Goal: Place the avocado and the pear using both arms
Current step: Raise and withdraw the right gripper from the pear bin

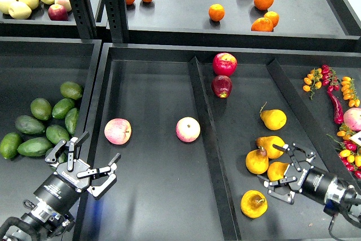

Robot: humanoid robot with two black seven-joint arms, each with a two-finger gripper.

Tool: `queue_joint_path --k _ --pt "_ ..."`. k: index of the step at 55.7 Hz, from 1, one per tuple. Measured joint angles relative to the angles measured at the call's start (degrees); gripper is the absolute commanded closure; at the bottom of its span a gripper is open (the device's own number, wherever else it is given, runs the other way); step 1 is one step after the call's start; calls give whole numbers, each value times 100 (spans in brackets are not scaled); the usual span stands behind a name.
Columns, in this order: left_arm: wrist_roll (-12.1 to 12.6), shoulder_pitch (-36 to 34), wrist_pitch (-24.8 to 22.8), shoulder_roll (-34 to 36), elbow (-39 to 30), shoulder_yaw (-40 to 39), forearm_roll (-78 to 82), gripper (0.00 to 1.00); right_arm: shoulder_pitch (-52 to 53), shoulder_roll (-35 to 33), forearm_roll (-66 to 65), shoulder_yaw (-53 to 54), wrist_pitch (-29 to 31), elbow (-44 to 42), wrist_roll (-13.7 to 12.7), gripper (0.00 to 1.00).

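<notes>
Pear [254, 204] lying alone near tray's front edge. Right end effector [284, 173] spread apart over pear cluster. Left end effector [86, 162] spread apart beside avocado [57, 134] pile.

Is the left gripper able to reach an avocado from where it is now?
Probably yes. The left gripper is open and sits beside the avocados; the nearest avocado lies just up and to its left, with nothing between them.
</notes>
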Motion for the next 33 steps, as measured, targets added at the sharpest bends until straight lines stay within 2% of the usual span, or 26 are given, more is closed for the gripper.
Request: queue_joint_path --k 10,33 --pt "0 6 0 0 -14 4 0 1 93 613 99 427 0 -81 0 1" --pt "1 70 0 0 -49 3 3 1 -45 2598 103 1731 0 -315 1 0"
